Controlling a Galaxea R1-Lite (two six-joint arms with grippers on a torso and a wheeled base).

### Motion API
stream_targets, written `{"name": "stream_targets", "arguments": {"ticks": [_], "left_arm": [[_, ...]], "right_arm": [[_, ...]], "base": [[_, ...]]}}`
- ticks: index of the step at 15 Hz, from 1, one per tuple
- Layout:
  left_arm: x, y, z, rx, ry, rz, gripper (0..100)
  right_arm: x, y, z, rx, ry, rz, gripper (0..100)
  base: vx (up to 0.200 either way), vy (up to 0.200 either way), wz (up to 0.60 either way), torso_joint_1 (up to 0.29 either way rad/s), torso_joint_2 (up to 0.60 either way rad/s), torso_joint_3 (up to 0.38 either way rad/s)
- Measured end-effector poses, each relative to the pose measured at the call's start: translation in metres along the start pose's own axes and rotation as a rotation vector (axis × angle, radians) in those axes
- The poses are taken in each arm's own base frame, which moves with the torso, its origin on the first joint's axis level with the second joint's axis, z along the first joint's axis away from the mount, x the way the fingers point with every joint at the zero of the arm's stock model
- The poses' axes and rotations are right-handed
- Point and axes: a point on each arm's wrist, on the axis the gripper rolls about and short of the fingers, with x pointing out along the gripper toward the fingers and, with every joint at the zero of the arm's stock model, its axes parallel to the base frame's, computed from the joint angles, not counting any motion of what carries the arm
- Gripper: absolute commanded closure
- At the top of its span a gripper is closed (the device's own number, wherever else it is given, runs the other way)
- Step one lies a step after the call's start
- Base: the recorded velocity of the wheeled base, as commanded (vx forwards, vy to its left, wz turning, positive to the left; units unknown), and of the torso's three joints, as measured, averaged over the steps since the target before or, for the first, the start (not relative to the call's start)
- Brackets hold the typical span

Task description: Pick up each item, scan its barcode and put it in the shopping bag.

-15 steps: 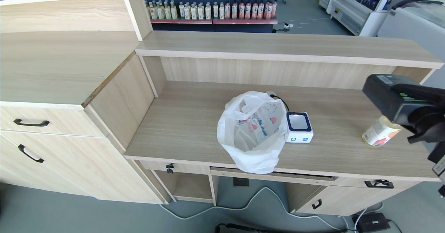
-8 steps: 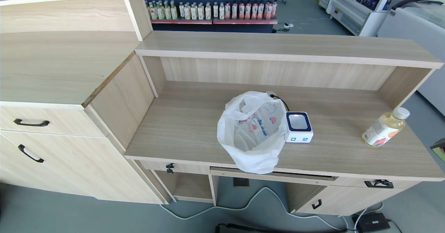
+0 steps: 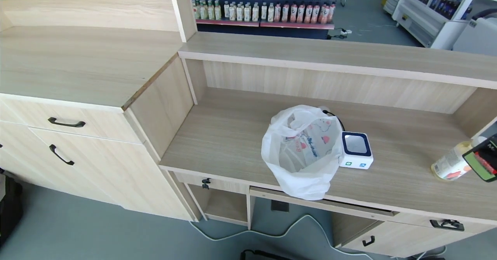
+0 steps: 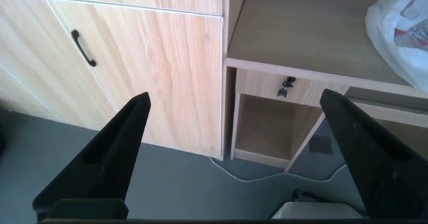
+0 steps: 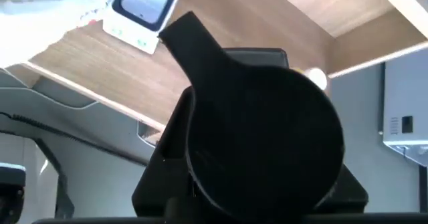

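Head view, bottle (image 3: 450, 163): upright on counter (image 3: 388, 151), just beside right gripper (image 5: 254, 130), on its scanner (image 3: 356, 150) side.
Right gripper: nearer one; partly closed, most likely holding something.
Left gripper (image 4: 231, 150): spread wide, empty, well apart from bottle.

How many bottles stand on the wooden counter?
1: a yellowish drink bottle at the counter's right end, right of the scanner. The white shopping bag could hide others.

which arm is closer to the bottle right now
Right. The right arm is just beside the bottle at the counter's right end; the left gripper is held high before the cupboard, beyond the bag.
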Motion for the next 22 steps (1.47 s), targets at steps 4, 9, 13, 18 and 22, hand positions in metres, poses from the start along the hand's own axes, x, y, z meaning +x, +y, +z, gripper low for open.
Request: {"name": "stream_targets", "arguments": {"ticks": [4, 9, 13, 18, 22], "left_arm": [[0.000, 0.000, 0.000, 0.000, 0.000, 0.000, 0], [0.000, 0.000, 0.000, 0.000, 0.000, -0.002, 0], [0.000, 0.000, 0.000, 0.000, 0.000, 0.000, 0], [0.000, 0.000, 0.000, 0.000, 0.000, 0.000, 0], [0.000, 0.000, 0.000, 0.000, 0.000, -0.001, 0]], "right_arm": [[0.091, -0.029, 0.022, 0.147, -0.012, -0.024, 100], [0.204, -0.006, 0.027, 0.708, -0.038, 0.188, 100], [0.227, 0.019, 0.004, 0.736, 0.030, 0.321, 100], [0.224, 0.032, -0.019, 0.746, 0.083, 0.334, 100], [0.229, 0.035, -0.022, 0.743, 0.082, 0.336, 100]], "base": [[0.000, 0.000, 0.15, 0.001, 0.00, 0.001], [0.000, 0.000, 0.00, 0.000, 0.00, 0.000], [0.000, 0.000, 0.00, 0.000, 0.00, 0.000], [0.000, 0.000, 0.00, 0.000, 0.00, 0.000], [0.000, 0.000, 0.00, 0.000, 0.00, 0.000]]}}
